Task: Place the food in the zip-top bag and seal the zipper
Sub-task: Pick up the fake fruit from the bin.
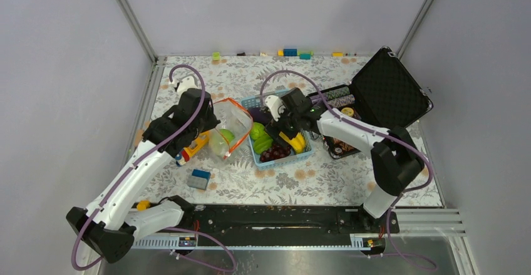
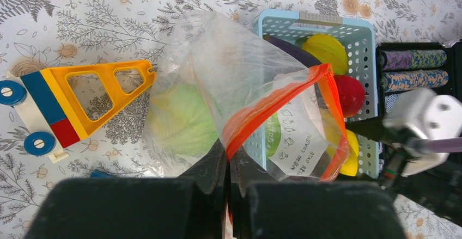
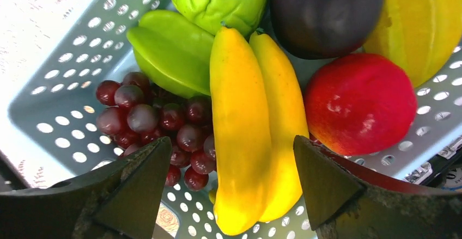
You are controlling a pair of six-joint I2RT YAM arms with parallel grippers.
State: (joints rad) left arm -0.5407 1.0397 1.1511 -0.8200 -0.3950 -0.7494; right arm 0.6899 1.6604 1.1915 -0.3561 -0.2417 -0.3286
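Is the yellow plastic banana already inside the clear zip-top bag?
No, the yellow plastic banana lies in the light-blue perforated basket beside the dark purple grapes.

The zip-top bag (image 1: pixel 229 123) sits left of the basket (image 1: pixel 289 160) holding food (image 1: pixel 263 140).

Left gripper (image 2: pixel 228 165) clamped on zip-top bag (image 2: pixel 229 59) at orange-red zipper (image 2: pixel 272 95); bag mouth gaping; pale green cabbage (image 2: pixel 180 119) inside; blue basket (image 2: pixel 327 20) behind bag
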